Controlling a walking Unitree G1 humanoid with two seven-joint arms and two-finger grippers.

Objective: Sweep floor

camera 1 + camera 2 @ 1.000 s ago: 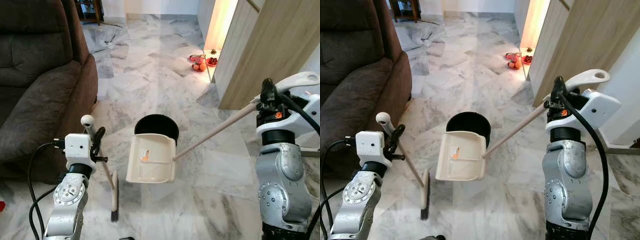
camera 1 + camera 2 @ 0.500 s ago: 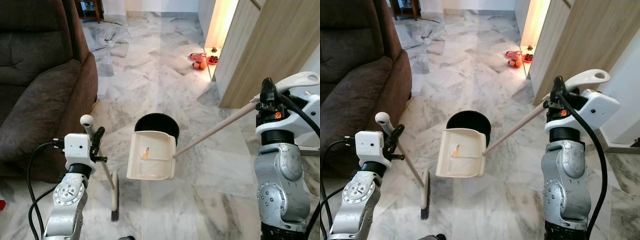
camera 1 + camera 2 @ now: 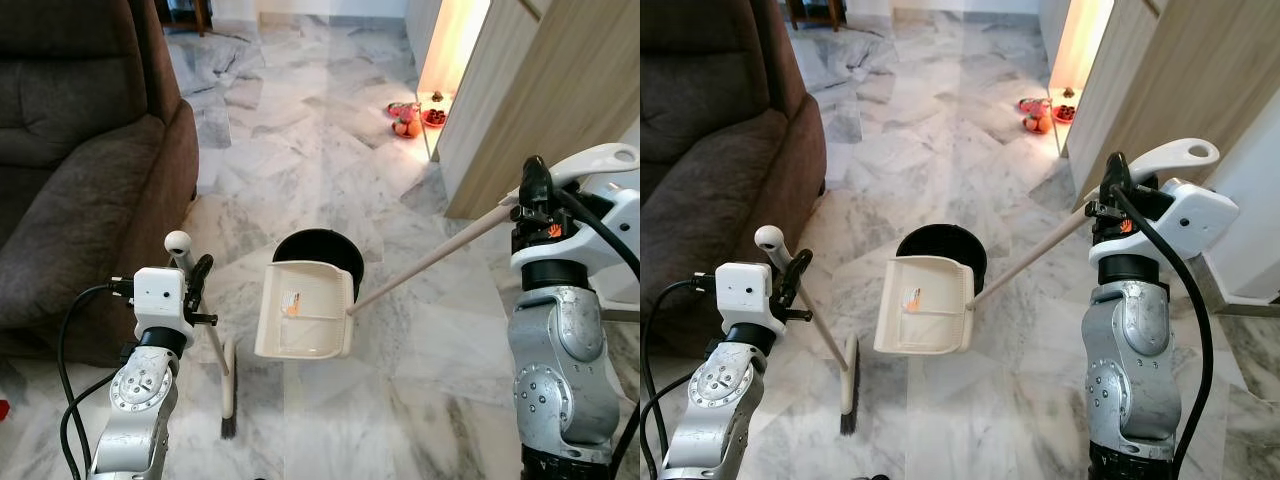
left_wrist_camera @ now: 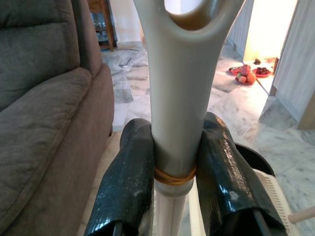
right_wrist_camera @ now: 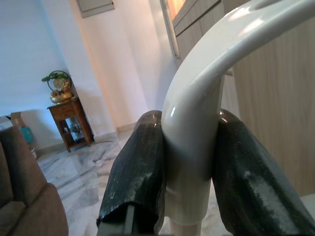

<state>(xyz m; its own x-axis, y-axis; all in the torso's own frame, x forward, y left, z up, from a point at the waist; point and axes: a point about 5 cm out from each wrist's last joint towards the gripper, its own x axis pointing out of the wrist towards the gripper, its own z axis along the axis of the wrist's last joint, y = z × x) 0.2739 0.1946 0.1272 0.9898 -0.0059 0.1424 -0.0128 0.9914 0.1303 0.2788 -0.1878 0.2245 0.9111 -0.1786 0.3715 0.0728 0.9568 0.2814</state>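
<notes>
My left gripper (image 3: 197, 283) is shut on the cream handle of a short broom (image 3: 214, 347), whose dark bristles (image 3: 229, 428) touch the marble floor at the lower left. My right gripper (image 3: 530, 203) is shut on the long handle of a cream dustpan (image 3: 304, 310). The dustpan is raised and tilted over a black bin (image 3: 320, 255) in the middle of the floor. A small orange scrap (image 3: 291, 309) lies inside the pan. In the left wrist view both fingers (image 4: 125, 187) clamp the broom handle (image 4: 174, 123); in the right wrist view the fingers (image 5: 138, 167) clamp the dustpan handle (image 5: 194, 147).
A brown sofa (image 3: 80, 150) fills the left side, close to my left arm. A wooden cabinet wall (image 3: 540, 90) stands at the right. Plates of fruit (image 3: 412, 118) sit on the floor far back by the lit opening. Marble floor stretches ahead beyond the bin.
The view has shifted slightly, so the camera moved. The dustpan has hardly changed its tilt over the bin. Both grippers keep their holds.
</notes>
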